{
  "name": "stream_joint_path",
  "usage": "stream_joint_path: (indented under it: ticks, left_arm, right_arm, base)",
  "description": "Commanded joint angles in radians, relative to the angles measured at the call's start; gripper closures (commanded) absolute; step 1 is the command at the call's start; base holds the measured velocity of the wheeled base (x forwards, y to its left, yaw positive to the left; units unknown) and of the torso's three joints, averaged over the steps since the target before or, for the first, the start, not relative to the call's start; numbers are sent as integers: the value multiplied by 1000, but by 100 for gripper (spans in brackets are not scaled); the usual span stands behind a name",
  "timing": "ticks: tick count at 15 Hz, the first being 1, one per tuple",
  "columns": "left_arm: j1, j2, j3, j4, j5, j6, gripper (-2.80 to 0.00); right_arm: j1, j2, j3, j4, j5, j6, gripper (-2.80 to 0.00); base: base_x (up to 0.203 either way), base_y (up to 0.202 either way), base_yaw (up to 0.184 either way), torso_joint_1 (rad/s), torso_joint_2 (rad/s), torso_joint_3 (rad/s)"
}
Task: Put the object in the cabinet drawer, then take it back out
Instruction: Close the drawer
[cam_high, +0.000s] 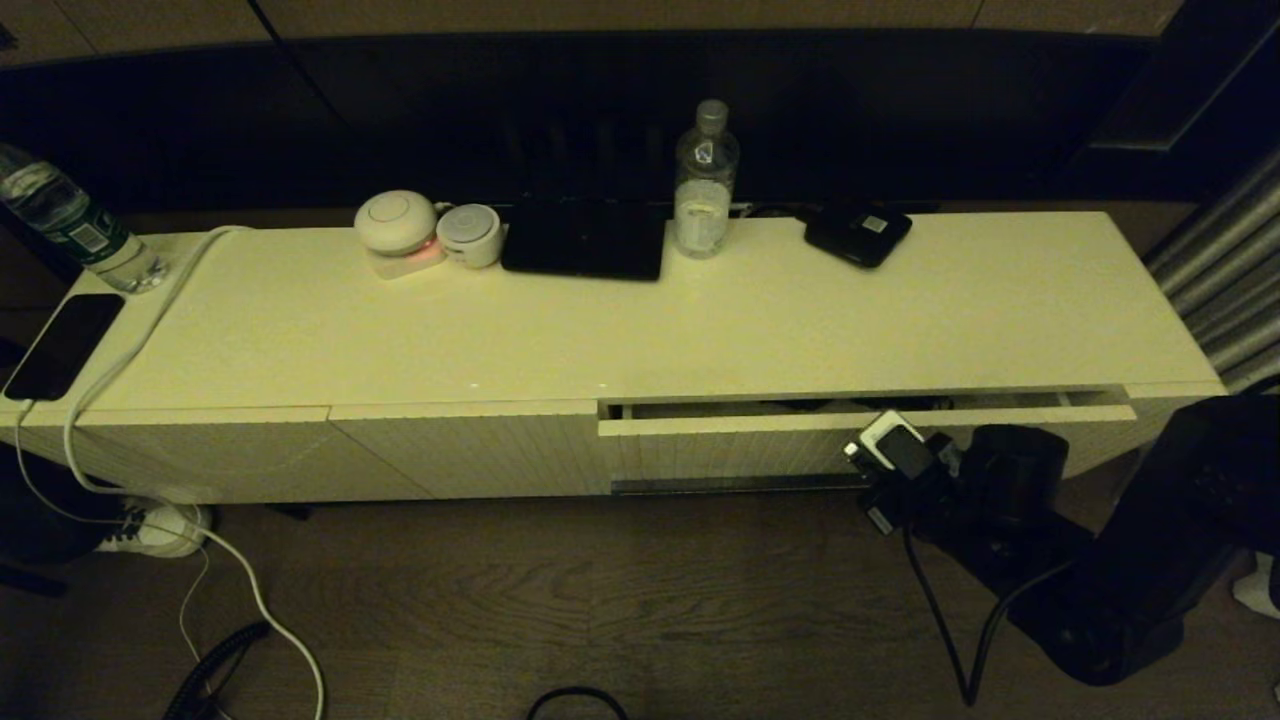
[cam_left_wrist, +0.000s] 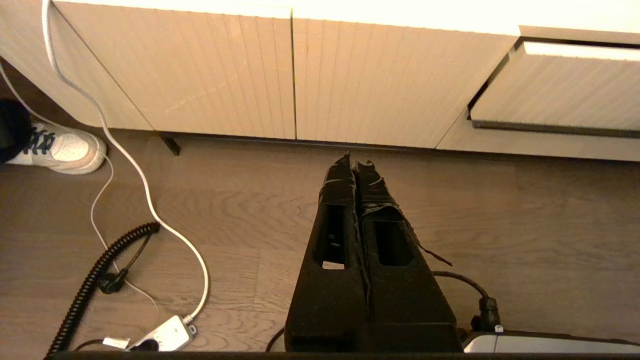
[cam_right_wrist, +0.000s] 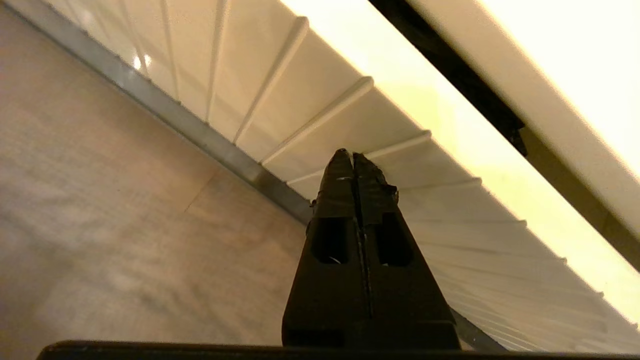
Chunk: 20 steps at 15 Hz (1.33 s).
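head view: a long white cabinet (cam_high: 640, 330) is seen from above, with bottles, a phone and small devices lined along its top. the drawer (cam_high: 860, 440) on the right side is pulled out only a little, leaving a narrow dark slot behind its ribbed front. the right gripper (cam_high: 868, 478) is held low against the drawer front, near the handle strip (cam_high: 740, 485). the umbrella is not seen on the cabinet top; a dark shape in the slot may be it, but this cannot be confirmed.

left wrist view: the left gripper (cam_left_wrist: 354, 162) is parked above the floor, its fingers pressed together and empty.

right wrist view: the right gripper's fingers are pressed together on nothing, tips close to the ribbed front just above the strip.

judged from this, either closing or reopening is under way; retrieval is not yet done.
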<state>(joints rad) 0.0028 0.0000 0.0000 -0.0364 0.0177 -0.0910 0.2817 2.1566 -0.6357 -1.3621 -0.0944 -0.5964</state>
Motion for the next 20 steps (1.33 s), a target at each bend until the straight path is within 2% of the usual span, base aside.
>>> stream_joint_path:
  ticks: [1, 7, 13, 17, 20]
  left_arm:
    - [0, -2, 0, 0, 1, -1, 0]
    - [0, -2, 0, 0, 1, -1, 0]
    - [0, -2, 0, 0, 1, -1, 0]
    - [0, -2, 0, 0, 1, -1, 0]
    - [0, -2, 0, 0, 1, -1, 0]
  right_arm:
    - [1, 26, -27, -11, -1, -5, 0]
    - [-12, 37, -90, -9, -5, -3, 0]
    - [-22, 35, -94, -17, -8, -3, 0]
    - [-20, -84, 8, -29, -11, -6, 0]
    - [-11, -283, 122, 57, -11, -13, 0]
  base:
    - [0, 0, 0, 0, 0, 0]
    - [0, 0, 0, 0, 0, 0]
    - [0, 0, 0, 0, 0, 0]
    - [0, 0, 0, 0, 0, 0]
    - [0, 0, 0, 0, 0, 0]
